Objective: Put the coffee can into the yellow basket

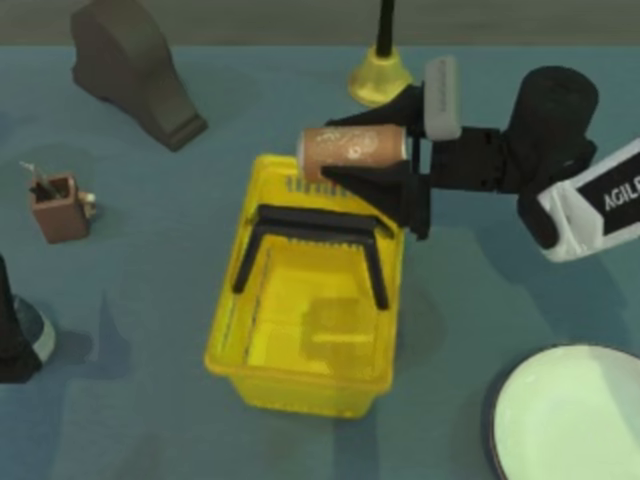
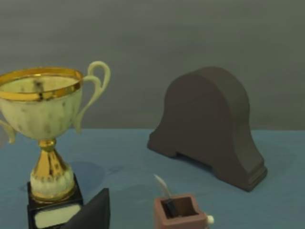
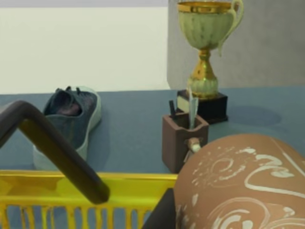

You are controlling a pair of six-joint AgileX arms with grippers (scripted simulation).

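Gripping coffee can (image 1: 352, 147) sideways, right hand (image 1: 372, 150) closed, above yellow basket (image 1: 300, 380) rim

A flat blue-grey table (image 1: 150, 300) carries a large bright yellow slotted plastic basket (image 1: 300, 385) at its middle. On the left stand a dark brown arched wooden clock (image 1: 130, 65), a small brown square holder (image 1: 60, 212) and a grey-blue shoe (image 1: 35, 335). A gold bell (image 1: 378, 78) stands at the far edge and a pale green round plate (image 1: 570, 415) at the near right.

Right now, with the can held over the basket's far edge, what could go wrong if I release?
The coffee can lies sideways in the right gripper above the far rim of the yellow basket, not its middle, so it may strike the rim and roll outside. The black handle crosses the opening and could deflect it.
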